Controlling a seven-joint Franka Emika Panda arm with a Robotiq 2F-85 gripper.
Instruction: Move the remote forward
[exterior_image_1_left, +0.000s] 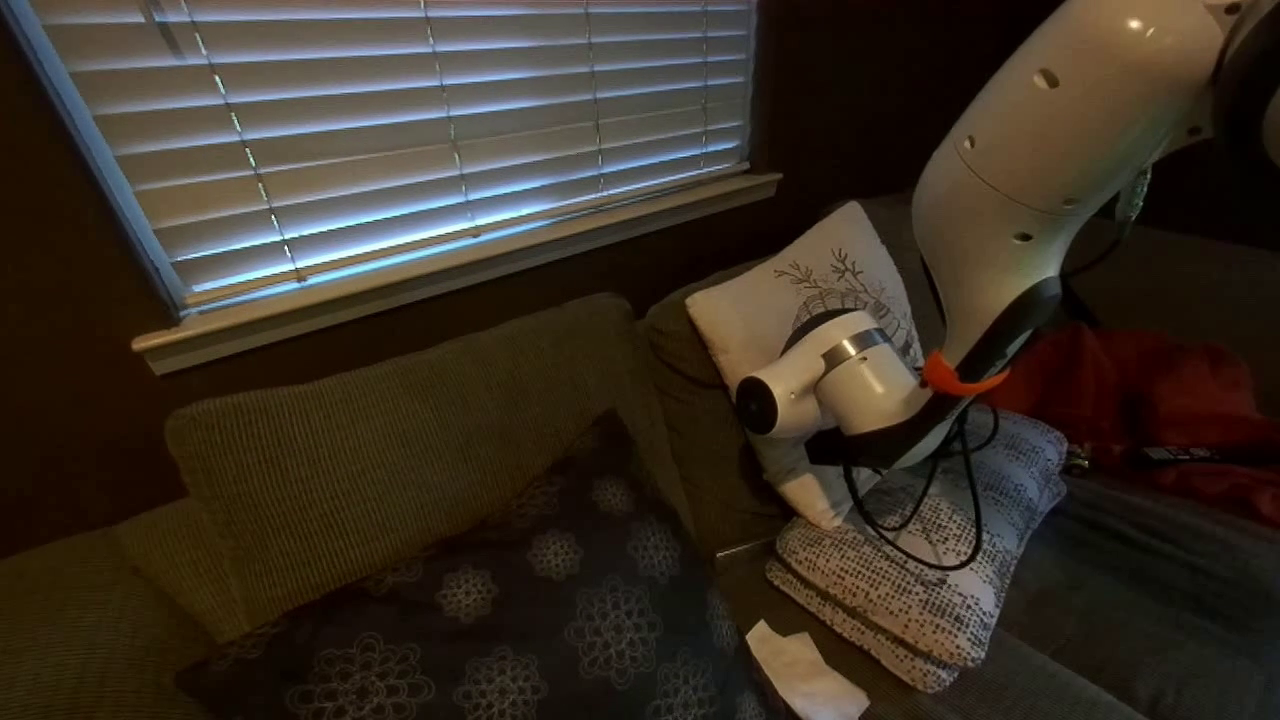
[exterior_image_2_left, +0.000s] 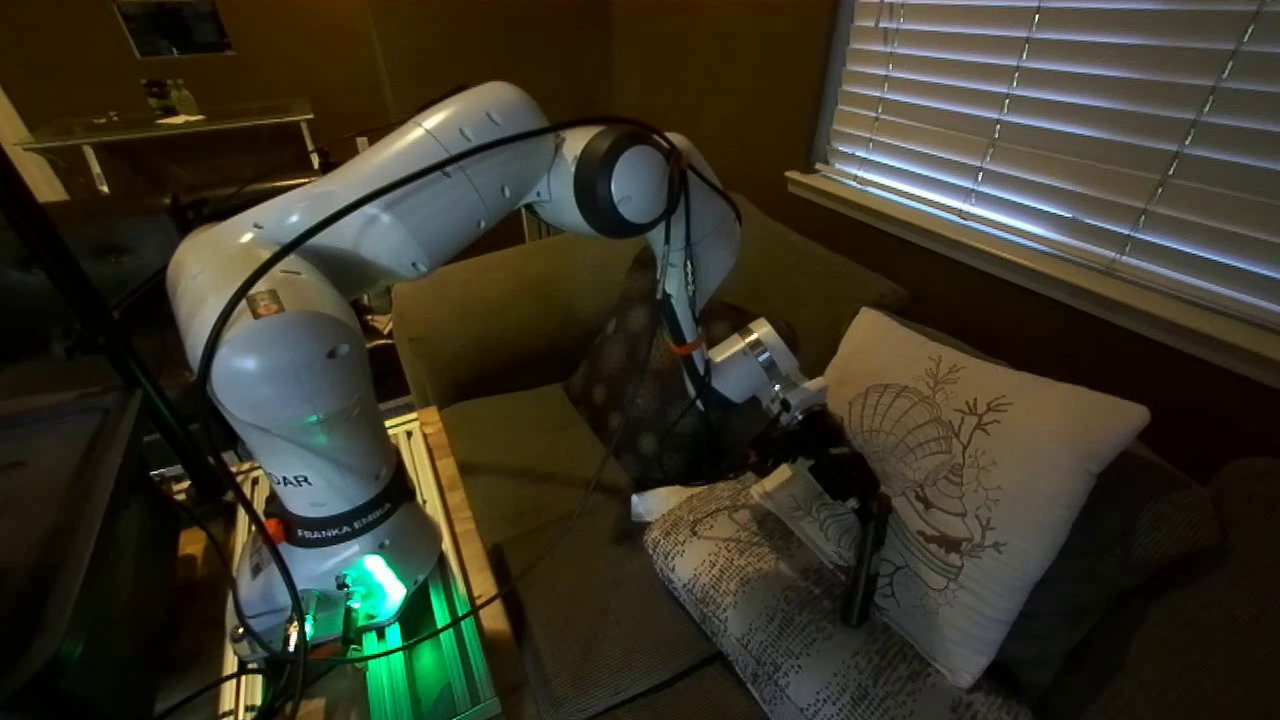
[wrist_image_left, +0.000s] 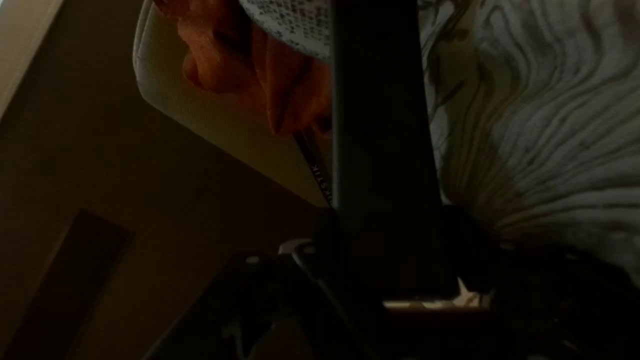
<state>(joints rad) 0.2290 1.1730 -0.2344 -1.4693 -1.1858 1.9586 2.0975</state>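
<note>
The remote (exterior_image_2_left: 865, 565) is a slim black bar. In an exterior view it points down from my gripper (exterior_image_2_left: 855, 480), nearly upright, in front of the white shell-print cushion (exterior_image_2_left: 980, 480) and over the patterned folded cushions (exterior_image_2_left: 740, 570). I cannot tell whether its lower end touches them. In the wrist view the remote (wrist_image_left: 382, 115) runs up the middle of the picture, between the dark fingers of my gripper (wrist_image_left: 390, 235), which is shut on it. In an exterior view the arm's wrist hides both the gripper and the remote.
White paper (exterior_image_1_left: 808, 672) lies beside a dark flowered cushion (exterior_image_1_left: 560, 600). A red cloth (exterior_image_1_left: 1150, 400) and a black lettered bar (exterior_image_1_left: 1185, 455) lie beyond the patterned cushions. The window sill (exterior_image_1_left: 460, 265) runs behind the couch. Loose cables (exterior_image_1_left: 975, 530) hang from the wrist.
</note>
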